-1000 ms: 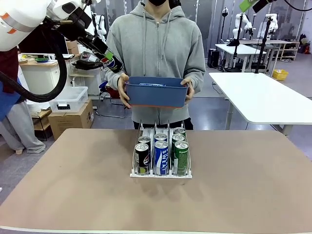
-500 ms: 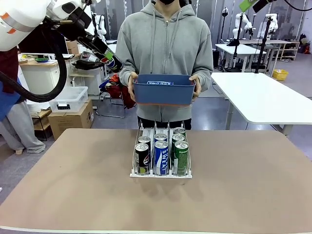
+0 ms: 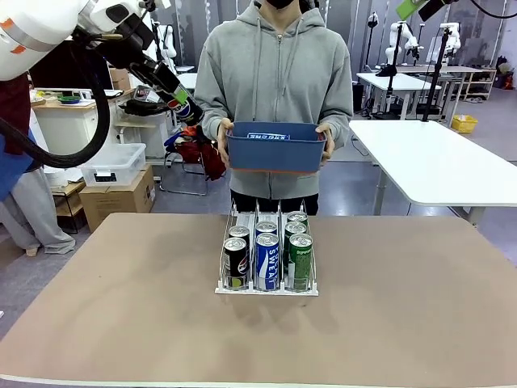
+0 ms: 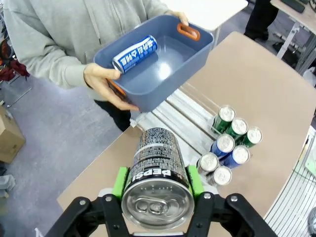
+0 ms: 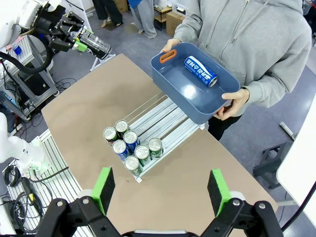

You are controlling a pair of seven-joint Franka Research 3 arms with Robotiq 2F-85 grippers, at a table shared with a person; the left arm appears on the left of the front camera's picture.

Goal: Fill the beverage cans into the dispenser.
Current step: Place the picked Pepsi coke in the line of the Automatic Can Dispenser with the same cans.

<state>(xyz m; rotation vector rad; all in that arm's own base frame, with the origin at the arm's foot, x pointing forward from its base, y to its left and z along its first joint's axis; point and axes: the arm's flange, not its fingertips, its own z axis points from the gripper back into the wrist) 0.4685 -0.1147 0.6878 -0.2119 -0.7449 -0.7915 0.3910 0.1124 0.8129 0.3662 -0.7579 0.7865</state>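
Observation:
My left gripper [image 3: 179, 103] is raised high at the back left, shut on a black Pepsi can [image 3: 184, 106]. In the left wrist view this can [image 4: 157, 170] sits between the green pads [image 4: 120, 181], silver top toward the camera. The dispenser [image 3: 266, 287] stands mid-table with several cans in its three lanes: black [image 3: 236, 263], blue [image 3: 266, 260] and green [image 3: 300, 260] in front. Behind it a person holds a blue bin [image 3: 276, 153] with one blue can [image 4: 134, 53] lying inside. My right gripper [image 5: 161, 192] hangs open high above the table, nothing between its fingers.
The person's hands [image 3: 224, 144] grip both ends of the bin, just beyond the table's far edge. The rear halves of the dispenser lanes [image 5: 165, 118] are bare. White tables [image 3: 436, 158] and boxes [image 3: 117, 198] stand farther back.
The person has carried the blue bin to the right, to stand centred behind the dispenser. My left gripper keeps the black can raised, almost still.

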